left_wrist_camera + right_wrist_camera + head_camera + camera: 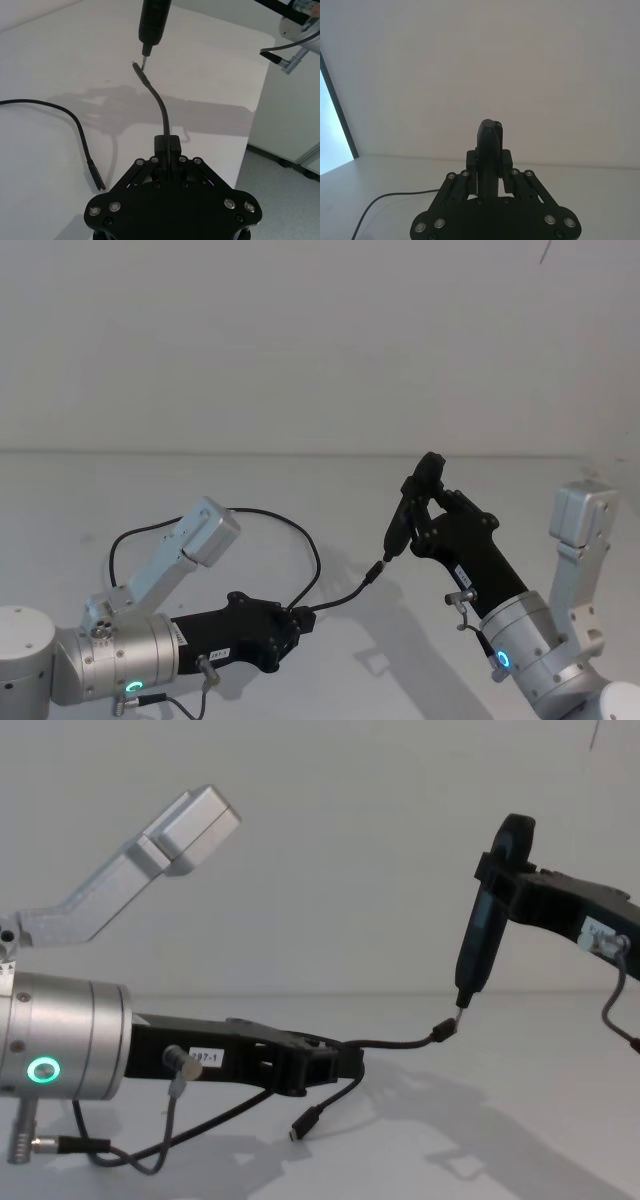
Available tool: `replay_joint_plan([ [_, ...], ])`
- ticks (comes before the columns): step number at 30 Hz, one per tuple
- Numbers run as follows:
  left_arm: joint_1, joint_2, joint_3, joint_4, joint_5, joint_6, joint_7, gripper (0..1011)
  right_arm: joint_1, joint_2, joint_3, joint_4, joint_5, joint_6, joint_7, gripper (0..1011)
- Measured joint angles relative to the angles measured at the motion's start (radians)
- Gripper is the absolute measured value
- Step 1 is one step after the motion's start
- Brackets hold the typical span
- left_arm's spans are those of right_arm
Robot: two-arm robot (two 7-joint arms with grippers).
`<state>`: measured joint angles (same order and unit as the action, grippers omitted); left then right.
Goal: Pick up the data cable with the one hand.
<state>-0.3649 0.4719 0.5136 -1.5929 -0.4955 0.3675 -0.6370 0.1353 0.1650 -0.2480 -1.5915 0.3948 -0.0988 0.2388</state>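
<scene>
Left gripper (300, 621): reached low toward 2 o'clock, pinching the cable (340, 601).
Cable: lifted; one plug (305, 1124) dangled.
Right gripper (420, 502): raised, clamping a pen-like tool (477, 950); tip at cable's end.

My left pincer (325, 1070) reaches in low from my eight o'clock, its arm level and its silver wrist showing a green ring, with the fingers (169, 147) pinched together. My right pincer (425, 502) comes up from my four o'clock, forearm angled steeply toward eleven o'clock, held higher than the left. Its fingers (489, 150) are clamped tight too.
</scene>
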Motion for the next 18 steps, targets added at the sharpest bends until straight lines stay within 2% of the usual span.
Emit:
replay_joint_plan([
  [18, 0.0, 0.0, 0.0, 0.0, 0.0, 0.0, 0.0, 37, 0.057, -0.005, 0.016, 0.091, 0.001, -0.024, 0.029, 279],
])
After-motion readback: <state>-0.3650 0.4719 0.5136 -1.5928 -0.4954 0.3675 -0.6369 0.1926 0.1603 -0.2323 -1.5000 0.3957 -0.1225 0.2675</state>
